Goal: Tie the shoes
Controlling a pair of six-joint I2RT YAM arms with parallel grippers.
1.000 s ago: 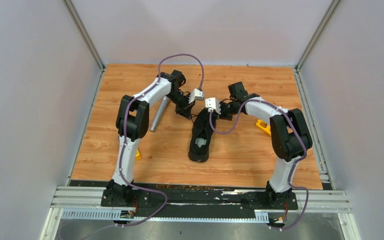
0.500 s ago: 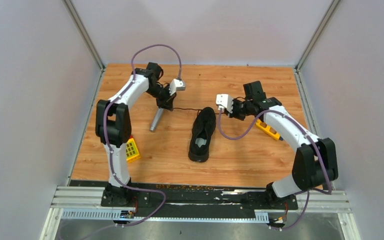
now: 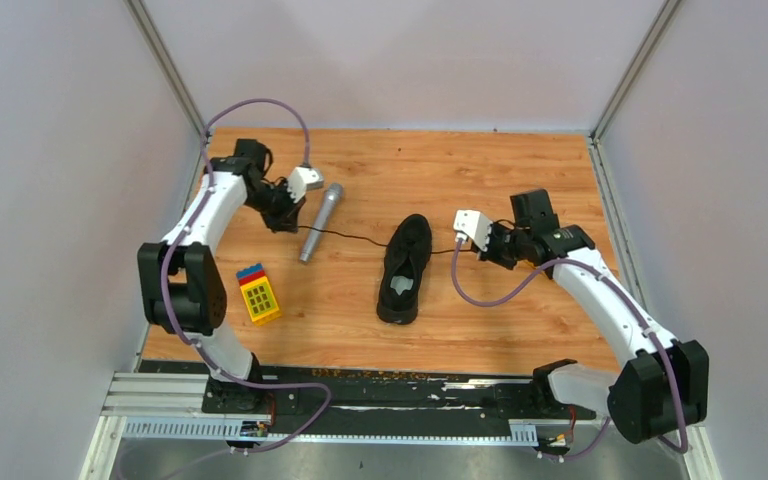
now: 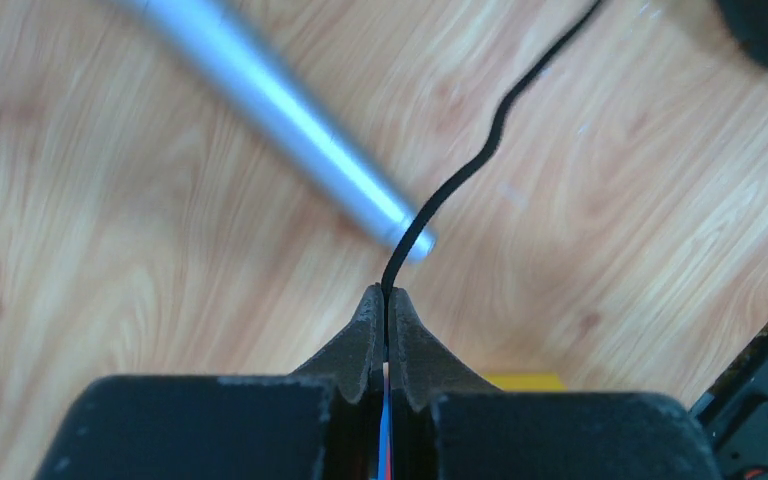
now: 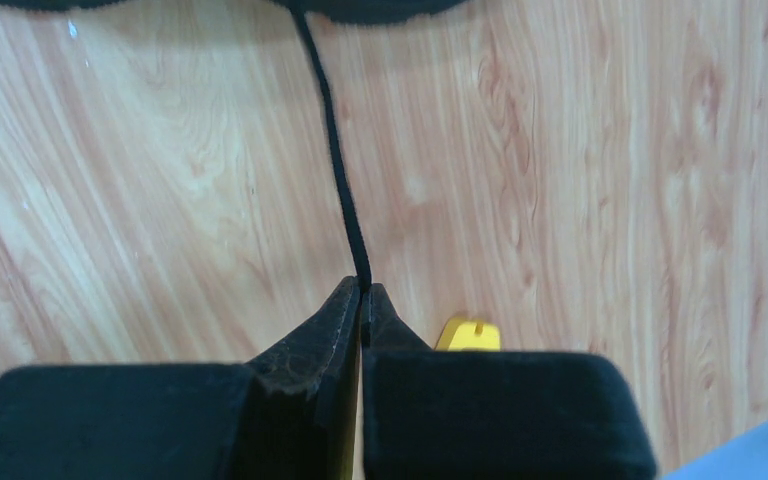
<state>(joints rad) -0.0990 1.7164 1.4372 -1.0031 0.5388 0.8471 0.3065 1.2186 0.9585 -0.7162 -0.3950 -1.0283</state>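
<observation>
The black shoe (image 3: pixel 405 268) lies in the middle of the table, its pale insole showing and its toe pointing away from the arm bases. One thin black lace (image 4: pixel 460 175) runs left from it across the microphone to my left gripper (image 3: pixel 285 220), which is shut on its end (image 4: pixel 386 292). The other lace (image 5: pixel 335 160) runs right and nearly straight to my right gripper (image 3: pixel 470 252), shut on that end (image 5: pixel 363 287). Only the shoe's edge (image 5: pixel 360 8) shows at the top of the right wrist view.
A silver microphone (image 3: pixel 320 222) lies left of the shoe, under the left lace (image 4: pixel 280 110). A yellow toy block (image 3: pixel 258 295) with red and blue bricks sits near the left arm. A small yellow piece (image 5: pixel 468 333) lies beside the right gripper.
Both grippers have pulled apart from over the shoe, the left going far left past the microphone and the right going right. Each drew its lace out sideways.
</observation>
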